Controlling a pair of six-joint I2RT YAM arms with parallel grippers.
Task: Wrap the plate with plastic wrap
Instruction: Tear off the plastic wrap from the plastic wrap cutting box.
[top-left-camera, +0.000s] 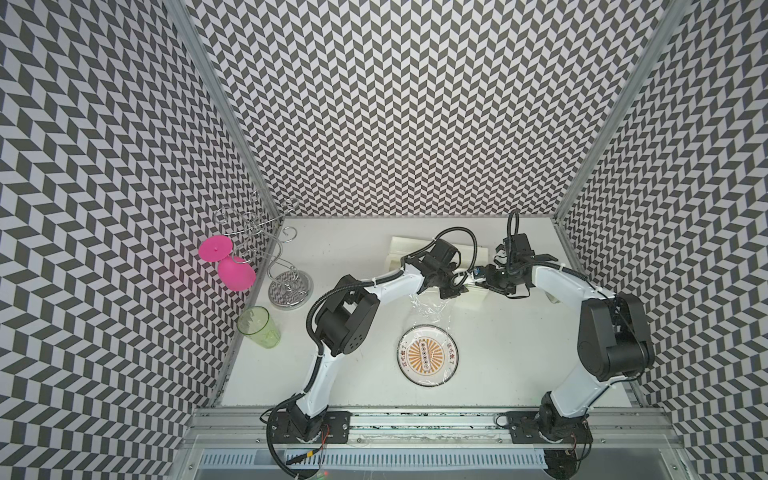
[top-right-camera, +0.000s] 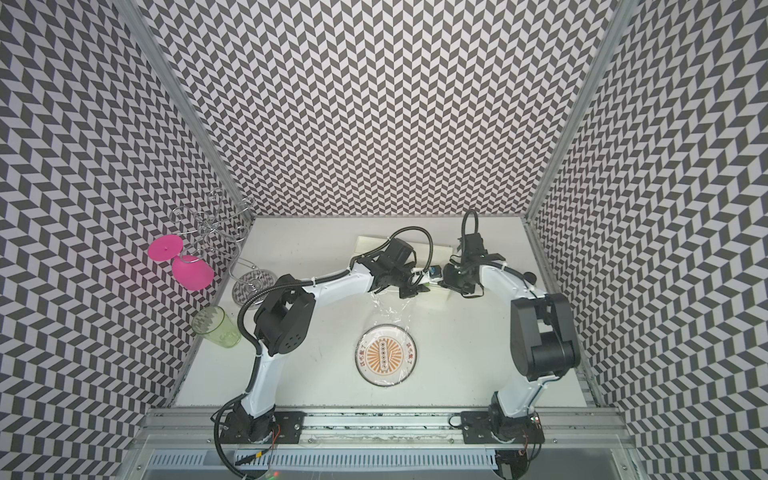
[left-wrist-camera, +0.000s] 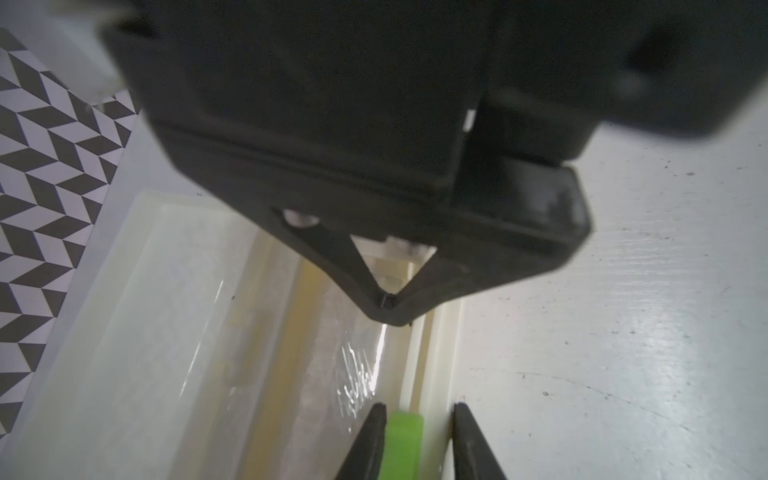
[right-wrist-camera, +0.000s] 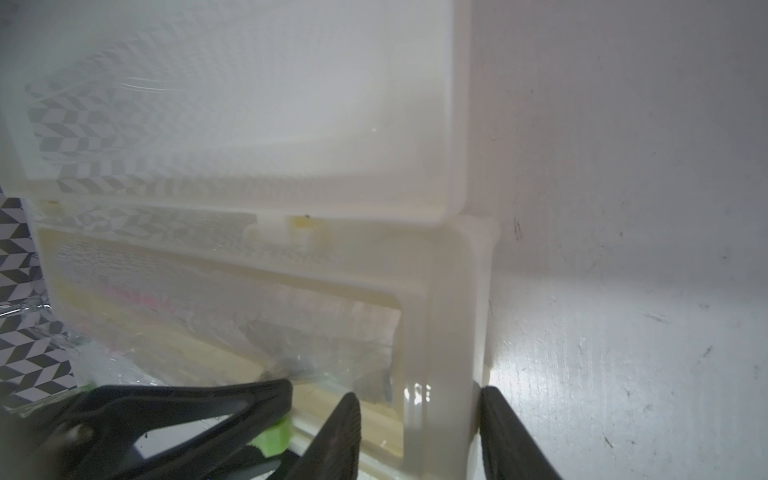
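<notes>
Top views: plate (top-left-camera: 427, 356) (top-right-camera: 385, 355) flat on the white table (top-left-camera: 519, 353), face up, near the front middle. Both grippers sit at the dispenser box (top-left-camera: 400, 245) toward the back; the plate is at about 7 o'clock from both, well apart, neither touching it.

Plastic wrap (top-left-camera: 430, 309) (top-right-camera: 388, 307): crinkly clear sheet running from the box front at 12 o'clock down to the plate's 12 o'clock edge. It starts just beside the left gripper, at roughly 8 o'clock of it. Glints also show on the plate's 4 o'clock rim.

Left gripper (left-wrist-camera: 419, 409): jaws narrowly parted, green tab (left-wrist-camera: 403, 440) between the fingers and against one of them, box front rail in the gap. Not pinching the film.

Right gripper (right-wrist-camera: 417, 390): fingers straddle the box's end wall, outer finger (right-wrist-camera: 503, 432) against the outside face, the other inside the box. Clamped or just around it, cannot tell.
</notes>
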